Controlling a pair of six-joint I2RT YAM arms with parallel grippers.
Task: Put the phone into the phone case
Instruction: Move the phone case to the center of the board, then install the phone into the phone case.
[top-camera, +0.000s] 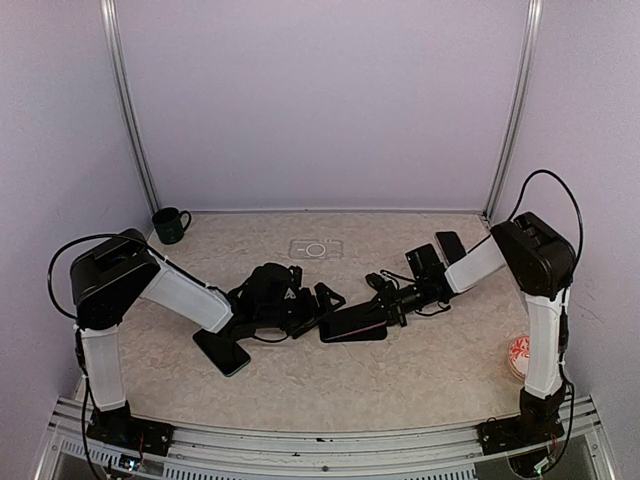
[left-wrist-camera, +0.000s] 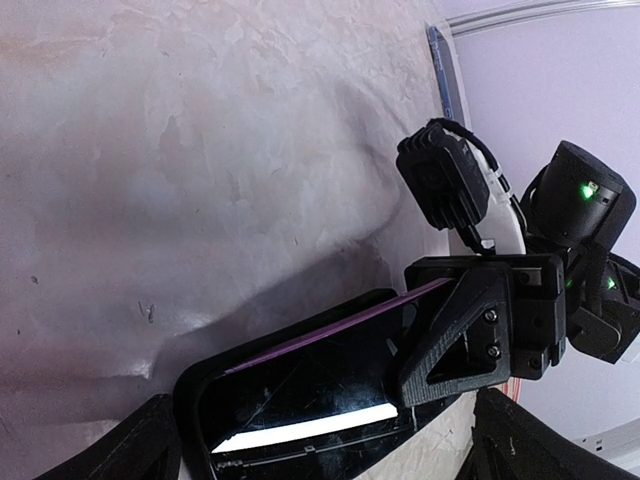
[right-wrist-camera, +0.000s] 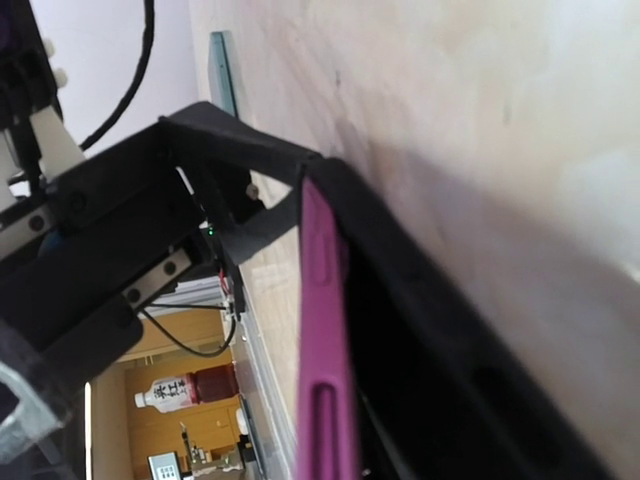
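Grips the purple-edged phone (top-camera: 352, 326) with the right hand (top-camera: 385, 308), tilted on the desk (top-camera: 400, 380); holds the left hand (top-camera: 320, 303) wide open just beside it.

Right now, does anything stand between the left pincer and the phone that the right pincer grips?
Nothing visible does. The open left pincer sits just left of the phone with only bare table between; the right pincer clamps its far end.

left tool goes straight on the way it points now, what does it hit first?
Most likely the phone, gripped by the shut right tool. It sits straight ahead of the open left tool, and looks close, though depth is unclear.
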